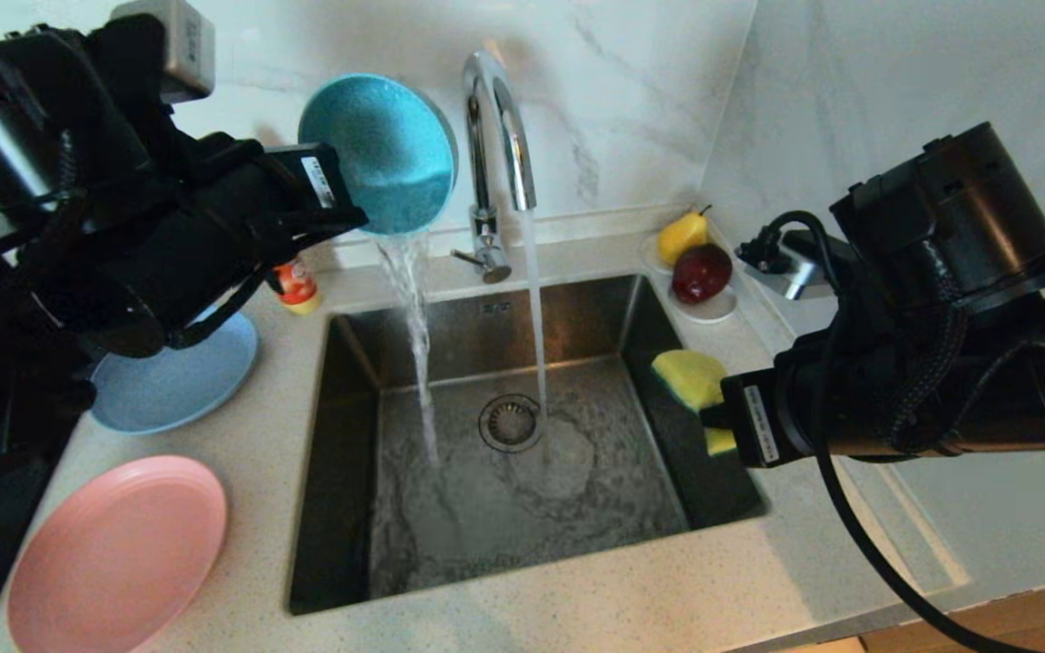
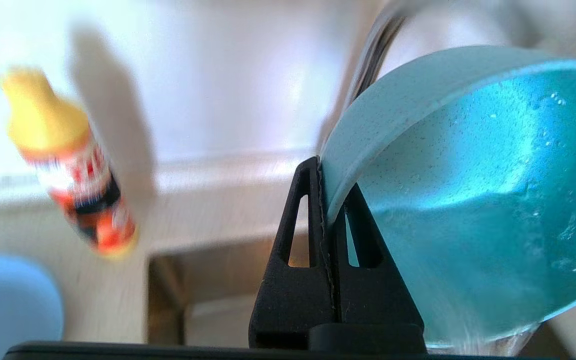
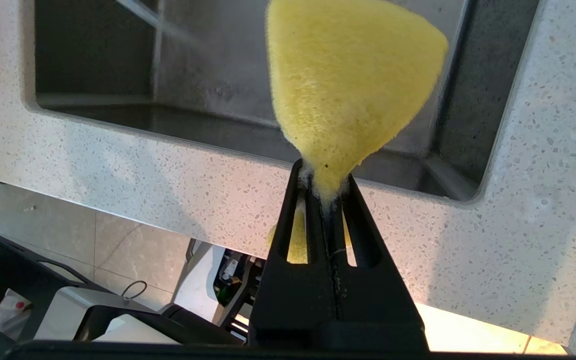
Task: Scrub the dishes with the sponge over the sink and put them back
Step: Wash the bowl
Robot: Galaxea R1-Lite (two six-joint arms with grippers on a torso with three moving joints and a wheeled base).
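My left gripper (image 1: pixel 350 216) (image 2: pixel 329 185) is shut on the rim of the teal bowl (image 1: pixel 382 150) (image 2: pixel 473 190), held tipped on edge above the sink's back left. Water pours out of the bowl into the sink (image 1: pixel 350 508). At the sink's right edge my right gripper (image 1: pixel 713 413) (image 3: pixel 325 187) is shut on the yellow sponge (image 1: pixel 690 376) (image 3: pixel 348 80), which bulges out beyond the fingertips. The blue plate (image 1: pixel 173 381) and the pink plate (image 1: pixel 114 553) lie flat on the counter left of the sink.
The chrome tap (image 1: pixel 495 136) runs a stream down beside the drain (image 1: pixel 510 423). A bottle with a yellow cap (image 1: pixel 297 287) (image 2: pixel 68 160) stands at the sink's back left corner. A yellow pear (image 1: pixel 681 234) and a dark red fruit (image 1: pixel 702 272) sit on a white saucer (image 1: pixel 713 311) at the back right.
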